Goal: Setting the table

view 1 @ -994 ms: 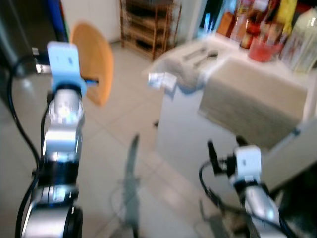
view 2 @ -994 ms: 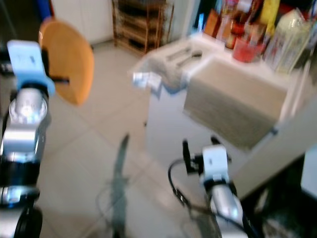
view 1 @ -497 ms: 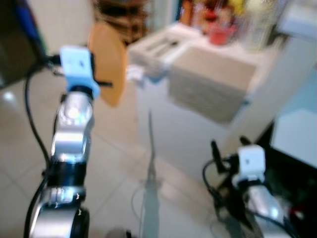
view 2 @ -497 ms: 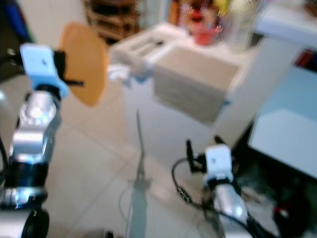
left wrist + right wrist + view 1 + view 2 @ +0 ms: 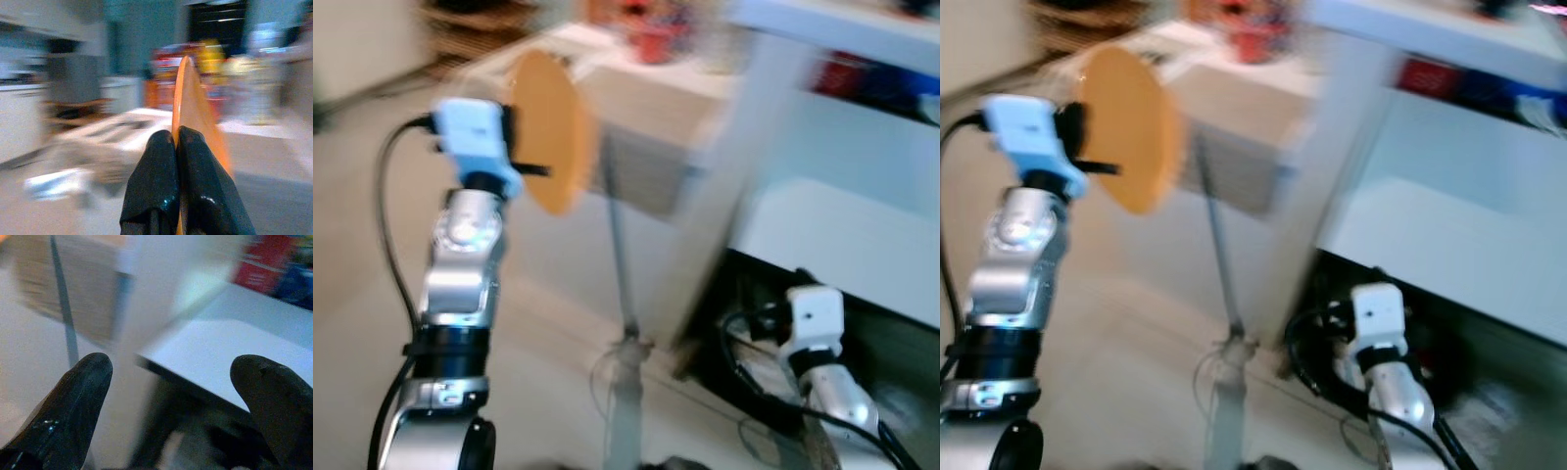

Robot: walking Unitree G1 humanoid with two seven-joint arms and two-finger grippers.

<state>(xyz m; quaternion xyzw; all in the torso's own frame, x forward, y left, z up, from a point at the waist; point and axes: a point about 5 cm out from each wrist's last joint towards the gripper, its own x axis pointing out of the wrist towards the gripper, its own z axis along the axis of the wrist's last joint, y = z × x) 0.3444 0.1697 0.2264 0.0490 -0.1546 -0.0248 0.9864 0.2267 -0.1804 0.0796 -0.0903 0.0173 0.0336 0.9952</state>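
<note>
Left gripper (image 5: 177,147): raised, fingers pressed together on the rim of the orange plate (image 5: 551,132).
Orange plate: on edge, just ahead of the left gripper.
Right gripper (image 5: 171,396): held low, fingers wide apart, nothing between them.
Containers: red one (image 5: 658,39) on the white counter (image 5: 636,73) beyond the plate; contents too blurred to tell.
Surface: pale floor (image 5: 548,343) under the left gripper, a dark space under the right one.
Room: white shelf (image 5: 230,340) in front of the right gripper.

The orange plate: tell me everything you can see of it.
The orange plate is round, plain and evenly coloured, smooth-looking; its material cannot be told through the blur. It is held up on edge in the air, not lying flat. The left gripper pinches its rim between both black fingers, and nothing else touches it. It hangs in front of a pale counter, well above the floor.
</note>
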